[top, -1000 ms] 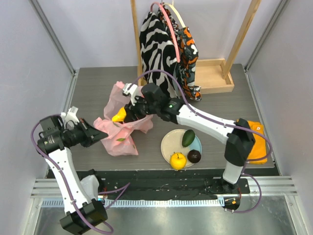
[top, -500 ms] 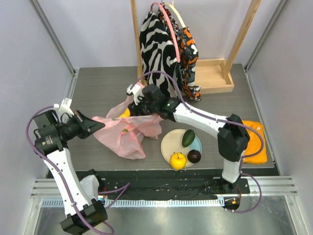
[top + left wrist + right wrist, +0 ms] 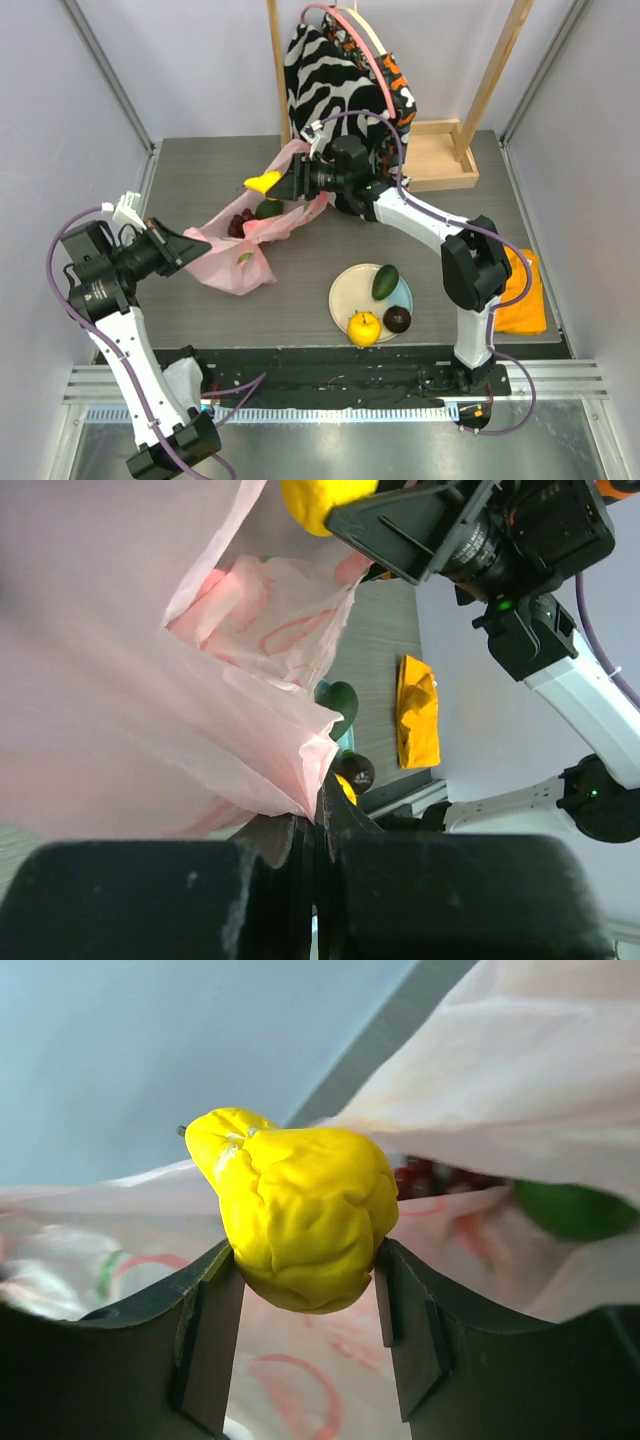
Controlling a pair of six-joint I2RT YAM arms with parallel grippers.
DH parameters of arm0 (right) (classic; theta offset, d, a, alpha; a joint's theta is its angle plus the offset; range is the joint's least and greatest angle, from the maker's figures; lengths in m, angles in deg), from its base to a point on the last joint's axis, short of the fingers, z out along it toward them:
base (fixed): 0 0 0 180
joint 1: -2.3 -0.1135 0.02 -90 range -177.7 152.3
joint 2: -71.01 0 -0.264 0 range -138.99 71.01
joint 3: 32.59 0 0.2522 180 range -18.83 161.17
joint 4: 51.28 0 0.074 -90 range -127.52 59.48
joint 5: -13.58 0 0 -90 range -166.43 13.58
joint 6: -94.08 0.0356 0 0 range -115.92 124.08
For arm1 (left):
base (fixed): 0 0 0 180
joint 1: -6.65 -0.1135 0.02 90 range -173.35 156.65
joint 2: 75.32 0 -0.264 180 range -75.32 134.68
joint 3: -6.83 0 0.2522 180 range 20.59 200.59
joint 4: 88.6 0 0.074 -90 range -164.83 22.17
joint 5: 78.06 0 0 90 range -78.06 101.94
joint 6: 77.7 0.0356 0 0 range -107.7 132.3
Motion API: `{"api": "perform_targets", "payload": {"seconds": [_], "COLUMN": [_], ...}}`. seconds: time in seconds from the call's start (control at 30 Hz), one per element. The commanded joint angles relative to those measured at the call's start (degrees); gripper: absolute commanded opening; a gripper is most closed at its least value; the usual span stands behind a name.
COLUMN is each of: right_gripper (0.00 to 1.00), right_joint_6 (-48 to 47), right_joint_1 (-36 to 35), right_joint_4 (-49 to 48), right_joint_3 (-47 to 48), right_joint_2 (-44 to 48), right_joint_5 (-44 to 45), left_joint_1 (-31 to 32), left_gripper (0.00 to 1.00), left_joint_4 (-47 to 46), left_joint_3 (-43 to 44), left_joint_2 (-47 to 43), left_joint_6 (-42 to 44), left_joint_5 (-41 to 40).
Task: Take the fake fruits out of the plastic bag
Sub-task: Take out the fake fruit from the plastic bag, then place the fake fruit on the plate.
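Note:
My right gripper (image 3: 283,184) is shut on the yellow pear-shaped fruit (image 3: 263,182), held in the air above the pink plastic bag (image 3: 240,262); it shows between the jaws in the right wrist view (image 3: 300,1215). My left gripper (image 3: 188,253) is shut on the bag's edge (image 3: 300,780) and holds it up. Inside the open bag lie the dark red grape bunch (image 3: 240,222) and the green lime (image 3: 268,208). The avocado (image 3: 385,281), yellow-orange fruit (image 3: 364,327) and maroon fruit (image 3: 397,319) sit on the cream-and-blue plate (image 3: 345,297).
A zebra-striped garment (image 3: 325,75) hangs on a wooden stand (image 3: 440,150) at the back, close behind the right arm. A folded orange cloth (image 3: 520,290) lies at the right edge.
My right gripper has lifted the yellow pear out of the bag, up and toward the back. My left gripper has kept its hold on the bag's edge, and the bag mouth has opened.

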Motion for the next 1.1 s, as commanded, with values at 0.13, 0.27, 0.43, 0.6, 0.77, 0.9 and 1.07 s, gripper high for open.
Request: {"api": "perform_targets", "payload": {"seconds": [0.13, 0.27, 0.43, 0.6, 0.77, 0.9, 1.07], "right_gripper": [0.55, 0.47, 0.43, 0.44, 0.45, 0.44, 0.45], "right_joint_6": [-0.18, -3.43, -26.29, -53.33, -66.79, -70.76, -73.66], "right_joint_1": [-1.11, -0.14, 1.79, 3.99, 6.8, 7.07, 7.24], "right_joint_4": [-8.99, -4.16, 18.79, 45.48, 55.18, 55.27, 55.62], "right_joint_3": [-2.26, -3.32, -3.58, -7.52, -19.91, -23.18, -20.37], "right_joint_2": [2.35, 6.9, 18.59, 30.01, 34.43, 29.53, 22.49], "right_joint_5": [-14.62, -18.92, -20.87, -16.84, -11.74, -9.01, -7.6], "left_joint_1": [-0.39, -0.48, -0.39, -0.39, -0.39, -0.3, -0.39], "left_gripper": [0.0, 0.0, 0.0, 0.0, 0.0, 0.0, 0.0], "left_joint_4": [-1.21, -1.48, -2.0, -2.62, -3.06, -2.54, -0.51], "left_joint_3": [-0.79, -0.09, -1.58, -2.19, -2.11, -1.67, -0.7], "left_joint_2": [0.01, -0.16, -0.69, -0.52, -0.25, -0.43, -0.87], "left_joint_6": [0.25, 0.33, -0.45, -0.81, -1.25, -1.34, -0.28], "left_joint_5": [-2.73, -3.43, -4.66, -4.84, -4.31, -4.14, -4.31]}}
